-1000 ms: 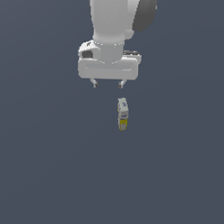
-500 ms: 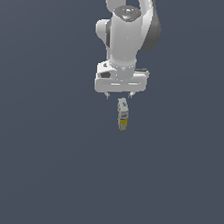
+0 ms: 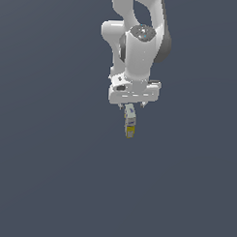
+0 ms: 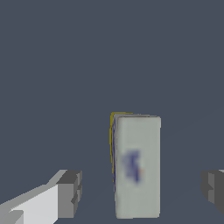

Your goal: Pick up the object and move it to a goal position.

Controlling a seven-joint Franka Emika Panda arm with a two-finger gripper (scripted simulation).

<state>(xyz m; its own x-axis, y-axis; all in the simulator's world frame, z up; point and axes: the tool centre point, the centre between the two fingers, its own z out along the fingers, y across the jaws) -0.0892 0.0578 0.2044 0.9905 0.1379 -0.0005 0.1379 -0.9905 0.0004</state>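
The object (image 3: 130, 123) is a small narrow box, white-grey at its upper end and yellow at its lower end, on the dark grey floor. My gripper (image 3: 131, 107) hangs right over its white-grey end, fingers open on either side. In the wrist view the box (image 4: 137, 166) stands between the two dark finger pads (image 4: 70, 194), with a gap on each side and a blurred blue mark on its white face. The pads do not touch it.
The floor (image 3: 50, 176) is a plain dark grey surface all round. The white arm (image 3: 140, 48) rises above the gripper towards the top of the exterior view.
The arm has moved toward the exterior view's right and lowered, from beside the box to directly over its white-grey end. The box has not moved.
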